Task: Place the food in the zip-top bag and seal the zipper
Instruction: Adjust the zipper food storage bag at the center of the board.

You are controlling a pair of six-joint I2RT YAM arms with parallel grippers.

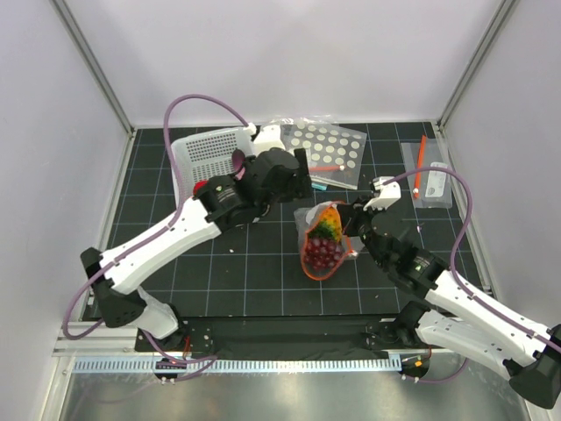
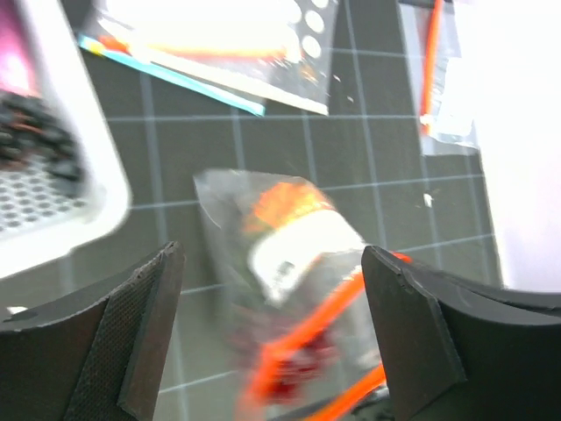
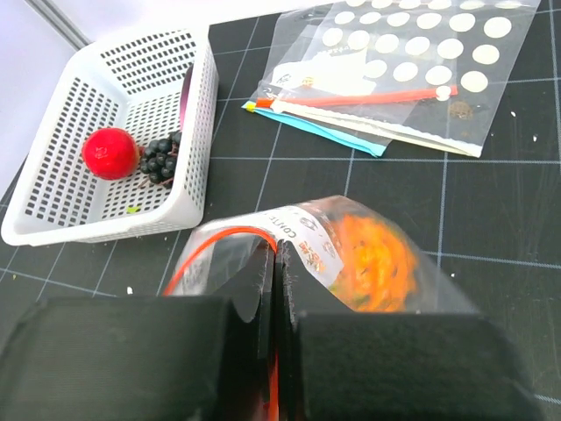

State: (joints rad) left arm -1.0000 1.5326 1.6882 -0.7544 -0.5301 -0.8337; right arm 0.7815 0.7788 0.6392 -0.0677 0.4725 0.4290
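The zip-top bag, near the worktop's middle, holds the pineapple and grapes. The right gripper is pinched closed on the bag at its zipper. The left gripper hangs over it, 2 fingers wide apart, holding nothing.

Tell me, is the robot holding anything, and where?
The right tool pinches the zip-top bag by its red-orange zipper; the left tool is open, holding nothing.

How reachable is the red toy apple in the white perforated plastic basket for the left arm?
Probably yes: the left pincer is open and empty, the white perforated plastic basket beside it is open-topped, and the red toy apple lies uncovered beside the dark grape bunch.
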